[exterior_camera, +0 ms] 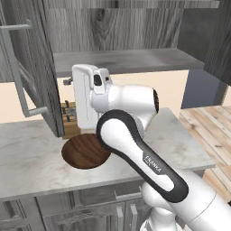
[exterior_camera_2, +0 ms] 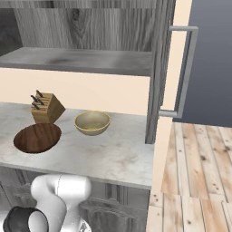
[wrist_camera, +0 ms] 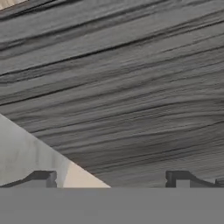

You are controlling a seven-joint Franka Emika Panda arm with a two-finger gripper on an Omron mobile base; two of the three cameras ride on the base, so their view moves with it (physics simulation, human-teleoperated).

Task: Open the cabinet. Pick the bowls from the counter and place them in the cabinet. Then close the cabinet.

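Cabinet hangs above the bench with both doors swung open; its grey shelf carries nothing. The left door and the right door stand out over the bench, each with a long bar handle. The fingers are wide apart and hold nothing, facing dark wood grain from close. The brown wooden bowl lies near the front edge of the bench. The beige bowl sits near it, toward the back edge, upright. A knife block stands behind the brown bowl.
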